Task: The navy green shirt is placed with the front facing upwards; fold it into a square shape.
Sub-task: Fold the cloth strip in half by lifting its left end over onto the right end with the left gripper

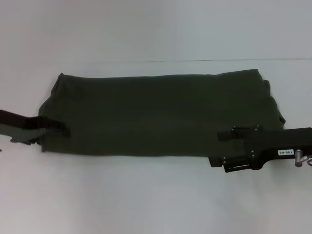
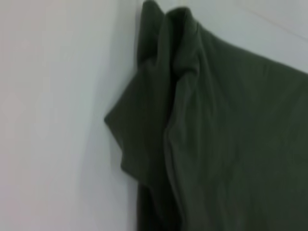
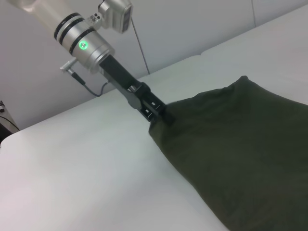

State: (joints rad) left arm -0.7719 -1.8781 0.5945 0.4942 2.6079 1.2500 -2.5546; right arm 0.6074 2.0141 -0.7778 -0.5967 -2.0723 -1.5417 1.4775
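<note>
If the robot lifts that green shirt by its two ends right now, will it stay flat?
Probably not. The navy green shirt lies in soft bunched folds, so its middle would likely sag. It looks light, and pushing it would probably wrinkle it rather than slide it whole.

Soft, even, diffuse light; faint shadows hug the shirt (image 1: 156, 114) on the white table (image 1: 146, 195). The left wrist view is blurred.

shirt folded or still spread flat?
Folded: the navy green shirt is a long band, no sleeves or print showing; left gripper and right gripper at its ends.
</note>
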